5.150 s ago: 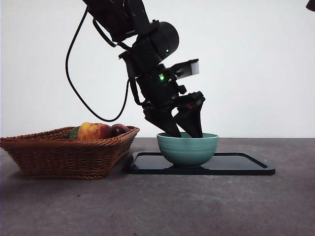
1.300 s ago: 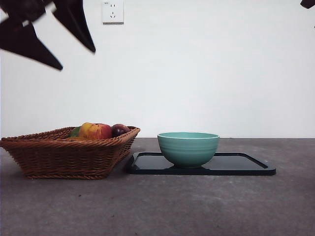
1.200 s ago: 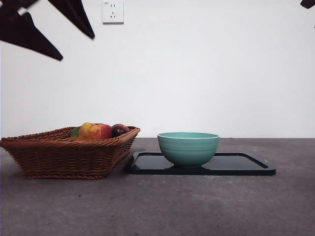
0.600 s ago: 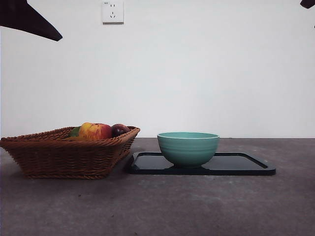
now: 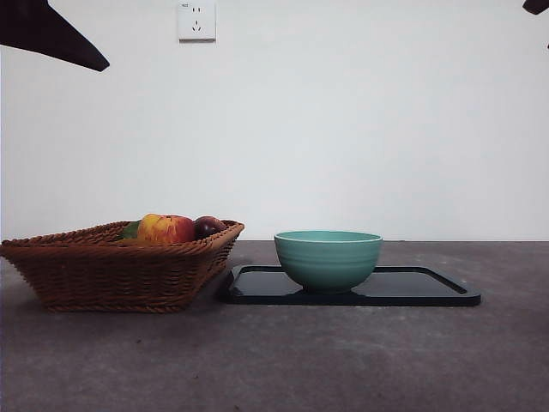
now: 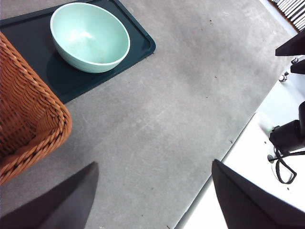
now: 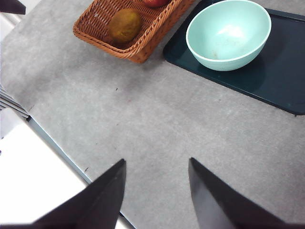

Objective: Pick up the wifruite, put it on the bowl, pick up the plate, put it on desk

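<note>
Wifruite (image 7: 125,26) lies in the basket (image 7: 138,50), at the end away from the bowl (image 7: 228,33), near an apple (image 5: 167,228) and a purple fruit (image 5: 208,226). The front view hides it behind the basket wall. The bowl stands empty on the dark plate (image 5: 429,287), which rests on the worktop (image 5: 274,360) just beside the basket.

Left end effector (image 6: 153,164) hangs high, well above the worktop beside the basket, jaws apart and holding nothing. It appears to be the black tip at the top left corner of the front view. Right end effector (image 7: 157,161) waits high over the near worktop, jaws apart and empty.

Step in hand, as judged: the wifruite remains to be picked, since neither wrist view shows anything in the bowl. To do it well, descend over the fruit with jaws wide, keep clear of the wicker rim and the apple, and close across the widest part. Lift straight up, then release low inside the bowl so the fruit cannot bounce out.

Compared with 4.2 s earlier: an arm then reached down into the bowl. It has since withdrawn upward and left, and its second jaw has left the front view. Basket, bowl and plate have not moved.
</note>
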You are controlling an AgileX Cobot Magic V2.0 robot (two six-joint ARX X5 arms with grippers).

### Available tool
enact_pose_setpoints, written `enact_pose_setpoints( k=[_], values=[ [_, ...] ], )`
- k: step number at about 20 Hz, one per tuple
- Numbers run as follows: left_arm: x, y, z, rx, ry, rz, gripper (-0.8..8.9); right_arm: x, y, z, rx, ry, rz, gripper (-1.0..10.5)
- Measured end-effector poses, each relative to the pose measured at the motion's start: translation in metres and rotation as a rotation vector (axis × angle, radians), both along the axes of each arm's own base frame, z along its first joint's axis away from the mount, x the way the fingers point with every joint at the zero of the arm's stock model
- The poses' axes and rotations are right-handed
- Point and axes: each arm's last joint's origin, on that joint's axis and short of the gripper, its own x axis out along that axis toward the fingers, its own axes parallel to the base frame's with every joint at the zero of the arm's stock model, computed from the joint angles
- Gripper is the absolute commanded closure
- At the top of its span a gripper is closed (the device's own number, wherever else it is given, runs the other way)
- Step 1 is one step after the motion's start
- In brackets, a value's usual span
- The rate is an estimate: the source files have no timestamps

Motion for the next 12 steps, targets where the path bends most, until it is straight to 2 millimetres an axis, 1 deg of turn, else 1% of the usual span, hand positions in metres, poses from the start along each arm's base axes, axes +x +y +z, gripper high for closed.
enact_pose_setpoints(
  k=[3, 5, 6, 9, 12],
  values=[
    [0.000, 0.000, 0.000, 0.000, 0.000, 0.000, 4.39, 0.003, 0.000, 0.002, 0.001, -0.015, -0.063, 7.2],
    [0.000, 0.000, 0.000, -0.001, 0.000, -0.001, 4.39, 0.011, 0.002, 0.004, 0.029, -0.018, -0.115, 6.6],
    [0.000, 0.000, 0.000, -0.002, 0.000, -0.002, 4.39, 0.017, 0.004, 0.007, 0.034, -0.010, -0.144, 6.6],
    [0.000, 0.000, 0.000, -0.002, 0.000, -0.002, 4.39, 0.045, 0.013, 0.020, 0.014, 0.008, -0.206, 6.6],
    [0.000, 0.000, 0.000, -0.002, 0.000, -0.002, 4.39, 0.084, 0.027, 0.030, -0.025, 0.037, -0.230, 6.6]
  ],
)
